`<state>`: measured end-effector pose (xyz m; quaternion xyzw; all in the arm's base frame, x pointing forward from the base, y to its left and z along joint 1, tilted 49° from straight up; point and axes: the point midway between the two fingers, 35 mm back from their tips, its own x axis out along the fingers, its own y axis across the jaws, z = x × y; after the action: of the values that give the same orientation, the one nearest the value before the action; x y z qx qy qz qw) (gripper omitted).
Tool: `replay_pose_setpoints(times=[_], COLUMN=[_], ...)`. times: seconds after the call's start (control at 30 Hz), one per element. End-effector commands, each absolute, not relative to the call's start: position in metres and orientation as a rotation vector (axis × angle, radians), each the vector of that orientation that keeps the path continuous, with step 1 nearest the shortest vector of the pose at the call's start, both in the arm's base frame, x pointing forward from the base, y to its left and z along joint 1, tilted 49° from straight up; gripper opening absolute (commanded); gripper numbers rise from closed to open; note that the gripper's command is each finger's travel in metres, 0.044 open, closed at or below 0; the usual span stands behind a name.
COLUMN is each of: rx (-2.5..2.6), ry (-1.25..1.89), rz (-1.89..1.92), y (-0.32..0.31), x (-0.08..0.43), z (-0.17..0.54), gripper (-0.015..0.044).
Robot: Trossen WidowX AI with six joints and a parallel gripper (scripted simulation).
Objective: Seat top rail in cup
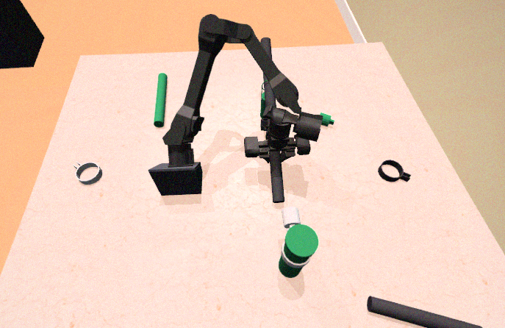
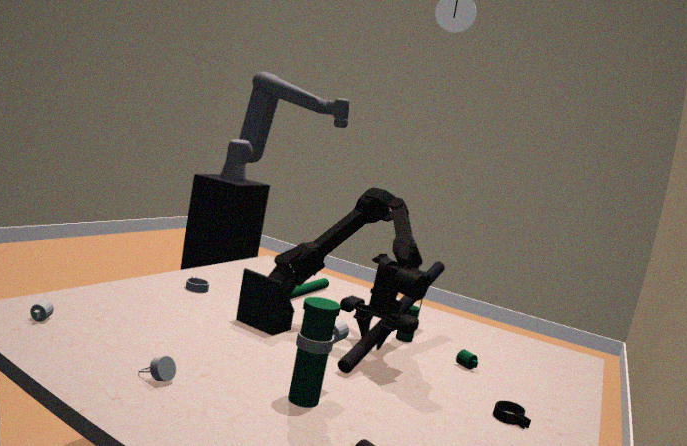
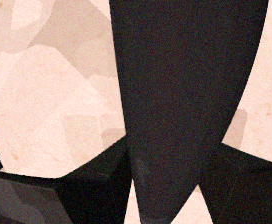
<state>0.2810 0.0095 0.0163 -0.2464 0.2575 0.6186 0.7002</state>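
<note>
The dark grey rail (image 1: 276,189) (image 2: 356,355) (image 3: 187,60) slopes down toward the big green post (image 1: 290,269) (image 2: 307,379). My gripper (image 1: 276,157) (image 2: 372,338) (image 3: 160,137) is shut on the rail, with one finger on each side. The rail's near end is free, a short gap from the pale rail-end cup (image 1: 291,217) (image 2: 341,330). The cup hangs on the brace band (image 2: 313,344), which sits around the post's upper part, below its green cap (image 1: 301,240). The far part of the rail passes over the small green post (image 1: 262,104) (image 2: 407,328); the loop cap there is mostly hidden.
A green rod (image 1: 160,99) (image 2: 311,287) lies beyond my base. A green cup (image 1: 325,118) (image 2: 465,359) and a black band (image 2: 504,418) lie to the right. A grey band (image 2: 197,287) lies left; a silver cap (image 2: 163,368) and another dark rod (image 1: 419,312) are also on the table.
</note>
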Motion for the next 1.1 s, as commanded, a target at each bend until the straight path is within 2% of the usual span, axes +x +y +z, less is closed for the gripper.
replay_pose_setpoints(times=[0.0,0.37,1.07], rx=[-0.583,-0.771,-0.753], ry=[0.593,0.802,0.793], rz=[1.358,1.305,1.312], y=[-0.004,-0.077,-0.073], x=[0.283,0.274,0.274], z=[0.018,0.024,0.024], gripper=[0.0000,0.0000,0.0000])
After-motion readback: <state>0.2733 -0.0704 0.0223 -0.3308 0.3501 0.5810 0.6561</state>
